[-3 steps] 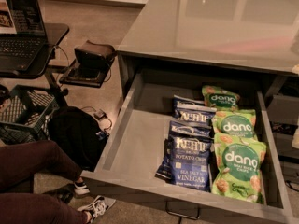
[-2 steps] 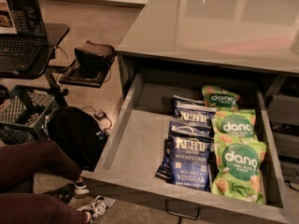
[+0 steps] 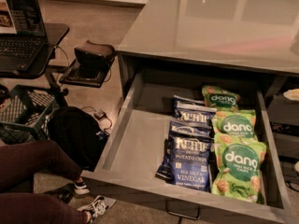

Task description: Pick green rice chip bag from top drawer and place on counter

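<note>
1. The nearest green rice chip bag [image 3: 238,164] lies flat and logo up in the open top drawer [image 3: 140,143]. It sits against the right wall, at about 4 o'clock in the view, and I judge it the easiest of its kind to take from above.
2. Two more green bags [image 3: 233,124] run from it toward 12 o'clock, partly overlapping one another.
3. At its 9 o'clock, touching it, lie the dark blue Kettle bags [image 3: 189,164] in a similar row. A grasp could catch their edges.
4. The counter [image 3: 210,27] spreads at 12 o'clock, above the drawer's back — the likely set-down place.
5. The gripper just shows at the right edge of this view, and it is spread wide open.
6. Toward 9 o'clock stand a laptop [image 3: 21,31] and a black bag [image 3: 77,134]. A seated person's legs [image 3: 32,162] are at 7 o'clock — near the drawer's front corner.
</note>
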`<action>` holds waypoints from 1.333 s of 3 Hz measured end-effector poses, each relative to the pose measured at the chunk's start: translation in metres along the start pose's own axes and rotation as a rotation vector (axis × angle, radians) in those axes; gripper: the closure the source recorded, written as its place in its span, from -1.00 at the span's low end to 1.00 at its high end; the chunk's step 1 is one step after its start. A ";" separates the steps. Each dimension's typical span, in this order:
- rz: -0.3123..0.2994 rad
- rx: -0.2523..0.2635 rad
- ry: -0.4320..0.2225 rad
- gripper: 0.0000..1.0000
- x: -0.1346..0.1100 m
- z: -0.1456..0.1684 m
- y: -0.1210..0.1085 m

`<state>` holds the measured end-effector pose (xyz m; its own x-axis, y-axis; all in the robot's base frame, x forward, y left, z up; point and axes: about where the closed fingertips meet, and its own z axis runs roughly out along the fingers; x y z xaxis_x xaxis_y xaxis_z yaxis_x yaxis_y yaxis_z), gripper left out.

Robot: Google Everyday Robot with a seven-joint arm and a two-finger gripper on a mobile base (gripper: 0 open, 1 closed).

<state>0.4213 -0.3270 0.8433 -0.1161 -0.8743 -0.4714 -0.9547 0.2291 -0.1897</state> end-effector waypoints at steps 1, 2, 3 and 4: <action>-0.025 -0.016 -0.024 -1.00 -0.012 0.029 0.012; -0.025 -0.053 0.032 -1.00 0.002 0.065 0.021; -0.001 -0.111 0.081 -1.00 0.026 0.093 0.022; 0.027 -0.164 0.116 -1.00 0.048 0.115 0.021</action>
<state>0.4274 -0.3145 0.7175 -0.1643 -0.9145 -0.3698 -0.9815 0.1887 -0.0307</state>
